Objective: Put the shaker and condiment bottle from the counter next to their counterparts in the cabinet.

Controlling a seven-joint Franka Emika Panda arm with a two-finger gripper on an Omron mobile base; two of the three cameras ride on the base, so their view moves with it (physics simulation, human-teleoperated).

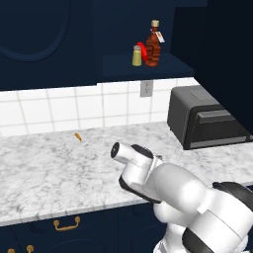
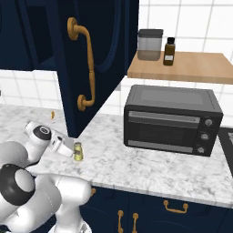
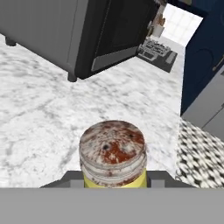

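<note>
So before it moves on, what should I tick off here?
1. Shaker sits between the jaws: ok, they flank it closely.
2. Shaker upright: ok in the right base view.
3. Shaker lifted off the counter: cannot tell.
4. Cabinet door open: ok.
5. Condiment bottle on the shelf beside the squeeze bottle: ok.
6. Bare shelf next to the shelf shaker: ok, on its left in the left base view.
</note>
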